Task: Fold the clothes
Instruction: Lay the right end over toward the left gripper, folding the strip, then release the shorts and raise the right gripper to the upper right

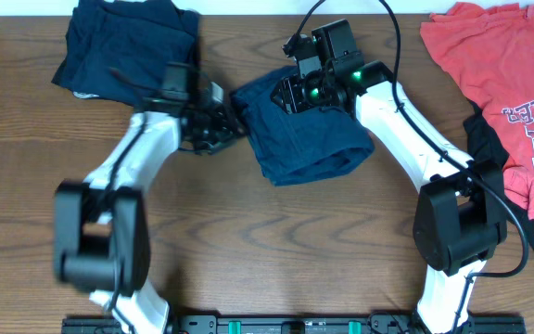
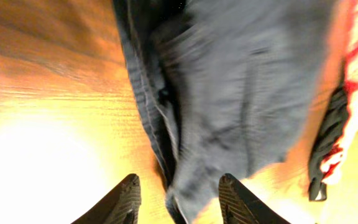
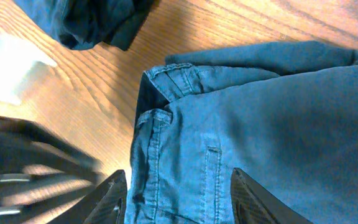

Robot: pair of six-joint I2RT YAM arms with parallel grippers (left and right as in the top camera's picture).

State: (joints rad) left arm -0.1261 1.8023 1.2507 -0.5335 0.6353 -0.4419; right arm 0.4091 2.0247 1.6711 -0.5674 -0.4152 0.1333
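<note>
Your navy shorts (image 1: 309,130) lie mid-surface, bunched rather than flat, with the waistband turned left. The left end effector (image 2: 182,199) stands with its jaws apart at that waistband edge. Cloth lies loose below its fingers and it grips nothing. The right end effector (image 3: 182,199) is also open, hovering over the waistband near a belt loop.

Both end effectors crowd the same far-left corner of the shorts, so you risk knocking them together on any inward move. Lower and close either one here and it probably pinches several layers at once, lifting a lump instead of one edge. A fingertip could also catch the belt loop or waistband seam and drag the whole garment. The left wrist view is blurred, so don't trust it for fine placement.

The other navy pile (image 1: 123,46) sits just beyond the left arm, close to the far edge, and a wide sweep could push it over. The coral-red T-shirt (image 1: 499,65) and black garment (image 1: 489,139) crowd the right side beside the right arm. Your clear room is the bare surface (image 1: 276,241) near you, between the arms.
</note>
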